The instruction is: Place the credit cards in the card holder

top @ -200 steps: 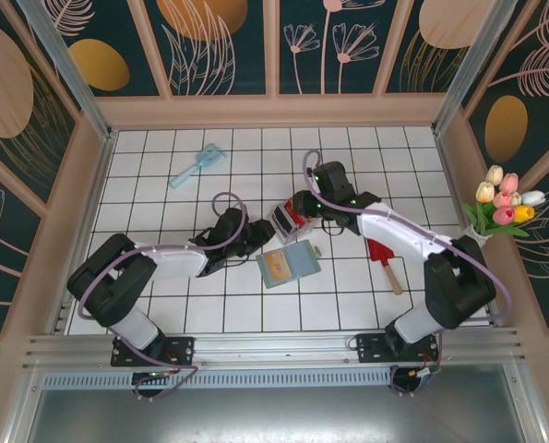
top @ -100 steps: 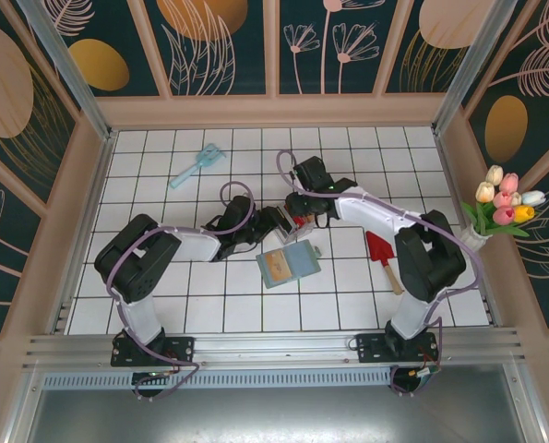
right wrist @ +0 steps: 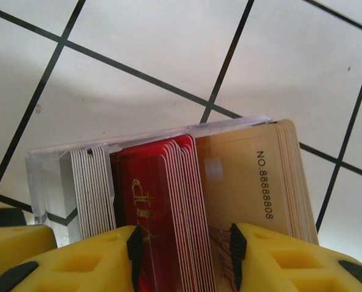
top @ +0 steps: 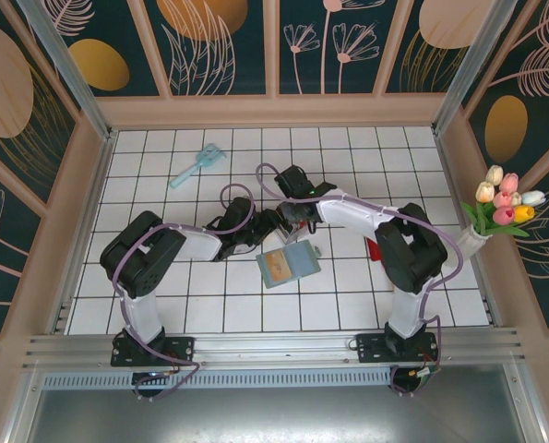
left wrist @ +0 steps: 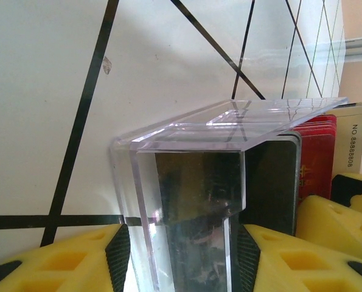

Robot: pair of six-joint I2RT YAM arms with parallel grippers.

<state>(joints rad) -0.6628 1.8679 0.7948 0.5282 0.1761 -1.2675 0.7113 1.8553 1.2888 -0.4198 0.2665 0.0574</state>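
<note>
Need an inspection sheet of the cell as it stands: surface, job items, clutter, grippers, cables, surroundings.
Surface: white tiled table, black grid lines, nothing spilled.
Job's things: sage-green folding card holder lies flat mid-table; red, whitish and tan credit cards stand packed in a clear plastic box.
Clutter: light-blue plastic brush at far left; red tool partly under the right arm.
Grippers: left gripper clamps the box; right gripper straddles the red cards, grip unclear.
Cables: purple cables loop over both arms.
Surroundings: floral wall panels; tulip bunch in front of the right wall.
</note>
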